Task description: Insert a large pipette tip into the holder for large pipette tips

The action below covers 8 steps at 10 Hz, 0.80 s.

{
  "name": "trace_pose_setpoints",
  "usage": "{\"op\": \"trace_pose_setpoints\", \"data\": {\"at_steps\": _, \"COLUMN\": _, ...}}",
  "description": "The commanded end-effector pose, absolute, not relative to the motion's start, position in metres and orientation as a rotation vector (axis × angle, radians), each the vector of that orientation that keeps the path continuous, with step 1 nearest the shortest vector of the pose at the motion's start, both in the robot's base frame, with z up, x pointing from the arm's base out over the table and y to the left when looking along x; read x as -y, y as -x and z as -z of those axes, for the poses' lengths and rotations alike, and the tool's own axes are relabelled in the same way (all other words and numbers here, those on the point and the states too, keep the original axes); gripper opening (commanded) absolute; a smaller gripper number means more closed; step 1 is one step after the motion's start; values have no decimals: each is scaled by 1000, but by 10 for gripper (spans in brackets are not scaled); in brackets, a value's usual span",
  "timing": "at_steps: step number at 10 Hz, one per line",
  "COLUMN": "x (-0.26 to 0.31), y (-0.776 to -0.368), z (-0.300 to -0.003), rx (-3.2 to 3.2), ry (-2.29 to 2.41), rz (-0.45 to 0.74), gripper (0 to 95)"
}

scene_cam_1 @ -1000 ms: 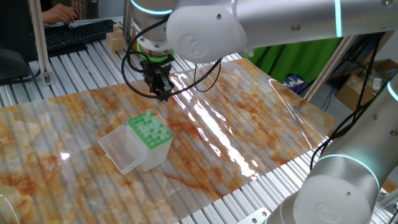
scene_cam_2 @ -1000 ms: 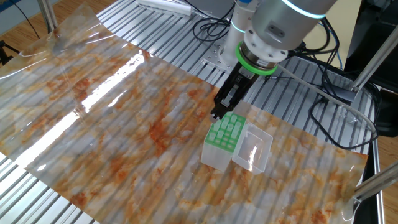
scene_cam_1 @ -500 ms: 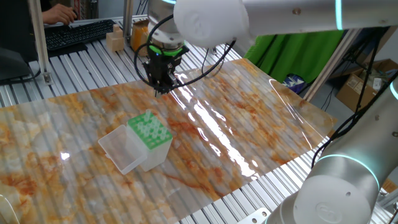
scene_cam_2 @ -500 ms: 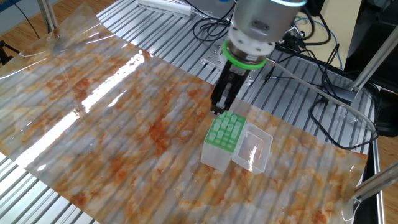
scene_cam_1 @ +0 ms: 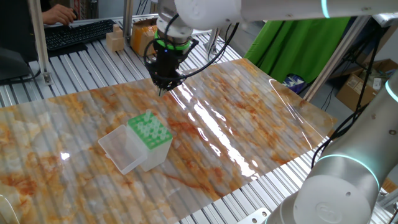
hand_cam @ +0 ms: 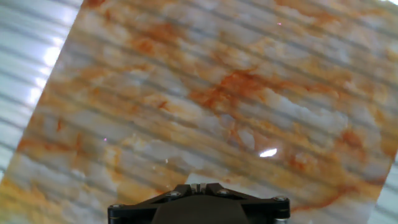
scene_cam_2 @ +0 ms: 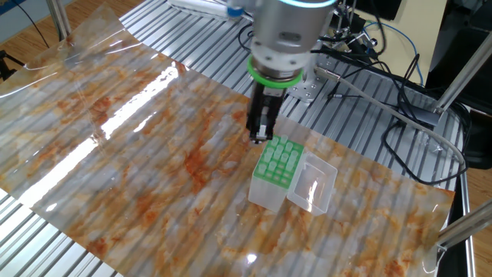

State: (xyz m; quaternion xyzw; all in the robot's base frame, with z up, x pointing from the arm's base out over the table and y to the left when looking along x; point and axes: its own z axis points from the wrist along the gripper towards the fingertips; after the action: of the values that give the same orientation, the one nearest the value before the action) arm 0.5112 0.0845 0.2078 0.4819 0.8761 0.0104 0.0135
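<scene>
The gripper (scene_cam_1: 165,87) hangs straight down over the marbled sheet (scene_cam_1: 249,118), its jaws pinched fully together. I can't make out a large pipette tip in the gripper — nothing pale shows between the fingers in either fixed view, and the hand view gives only bare orange-veined sheet (hand_cam: 205,93) past the gripper's black body. A translucent cone would be easy to lose against this pattern, so whether one is pinched there or lying flat on the sheet, I cannot tell.

The holder for large pipette tips (scene_cam_1: 150,138) sits well apart from the gripper in this view, at about seven o'clock from it, green rack up and clear lid (scene_cam_1: 118,148) flung open to the left. In the other fixed view the gripper (scene_cam_2: 259,137) stands just off the rack's far corner, the holder (scene_cam_2: 278,173) at roughly five o'clock.

To do this step well, I'd say confirm the catch first. If a tip is in the jaws, keep it vertical, centre it over a single hole — not a rib between holes — and lower slowly; a tilted tip would likely skid off the green rack or nudge the light box.
</scene>
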Motion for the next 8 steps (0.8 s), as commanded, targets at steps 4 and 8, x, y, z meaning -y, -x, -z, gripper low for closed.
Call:
{"op": "trace_pose_setpoints", "data": {"at_steps": 4, "x": -47, "y": -528, "z": -187, "rx": -3089, "ry": -625, "rz": -97, "gripper": 0}}
{"op": "trace_pose_setpoints", "data": {"at_steps": 8, "x": -26, "y": -533, "z": -175, "rx": -3128, "ry": -363, "rz": -97, "gripper": 0}}
